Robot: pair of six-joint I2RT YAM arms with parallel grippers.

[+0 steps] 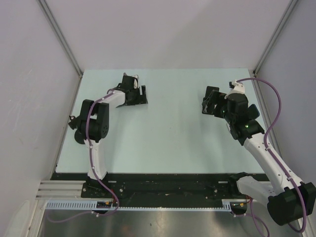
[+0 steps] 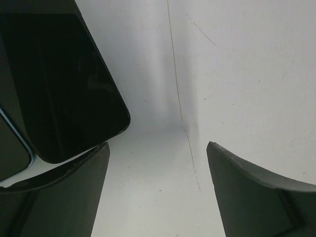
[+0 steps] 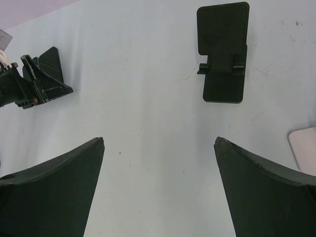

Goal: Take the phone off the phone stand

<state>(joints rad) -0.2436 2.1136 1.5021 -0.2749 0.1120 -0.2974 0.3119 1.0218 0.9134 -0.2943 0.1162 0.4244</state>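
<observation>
A black phone (image 2: 64, 84) with a rounded corner fills the upper left of the left wrist view. It lies just beyond and left of my left gripper's left finger (image 2: 74, 192). My left gripper (image 2: 158, 144) is open over bare table, on the left half of the table (image 1: 140, 95). In the right wrist view the black phone stand (image 3: 223, 54) sits ahead, with nothing on it. My right gripper (image 3: 159, 139) is open wide and empty, well short of the stand, on the table's right side (image 1: 210, 103).
The left gripper shows as a black wedge (image 3: 42, 79) at the left of the right wrist view. A pale flat corner (image 3: 305, 150) shows at that view's right edge. Grey walls (image 1: 163, 29) enclose the pale table (image 1: 173, 133) on three sides.
</observation>
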